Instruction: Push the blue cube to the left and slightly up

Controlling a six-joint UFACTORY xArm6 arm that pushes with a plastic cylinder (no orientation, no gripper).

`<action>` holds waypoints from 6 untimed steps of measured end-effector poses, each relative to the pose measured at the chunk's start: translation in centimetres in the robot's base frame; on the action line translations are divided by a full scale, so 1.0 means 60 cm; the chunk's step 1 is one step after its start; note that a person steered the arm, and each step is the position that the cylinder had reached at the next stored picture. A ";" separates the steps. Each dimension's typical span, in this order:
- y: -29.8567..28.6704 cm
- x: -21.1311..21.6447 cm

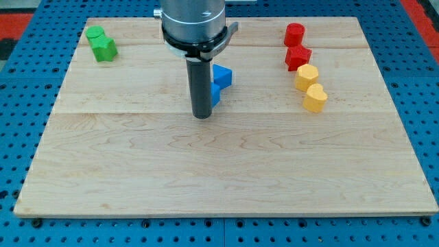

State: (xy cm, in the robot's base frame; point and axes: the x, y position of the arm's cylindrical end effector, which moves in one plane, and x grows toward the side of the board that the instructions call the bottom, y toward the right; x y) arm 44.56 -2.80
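Note:
My tip (202, 115) rests on the wooden board (219, 171) a little left of the board's middle. Two blue blocks sit just right of the rod. The lower one (215, 95) is mostly hidden behind the rod and touches it or nearly so; its shape cannot be made out. The upper blue block (222, 75) looks wedge-like and sits just above it. Which of them is the blue cube I cannot tell.
A green cylinder (95, 33) and a green star-like block (105, 49) sit at the top left. At the right stand a red cylinder (294, 33), a red star-like block (298, 57), a yellow hexagonal block (306, 77) and a yellow heart-like block (315, 98).

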 end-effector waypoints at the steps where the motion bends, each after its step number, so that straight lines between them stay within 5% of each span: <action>1: 0.003 -0.010; 4: 0.071 -0.048; 6: -0.018 -0.098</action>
State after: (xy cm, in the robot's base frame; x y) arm 38.65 -3.90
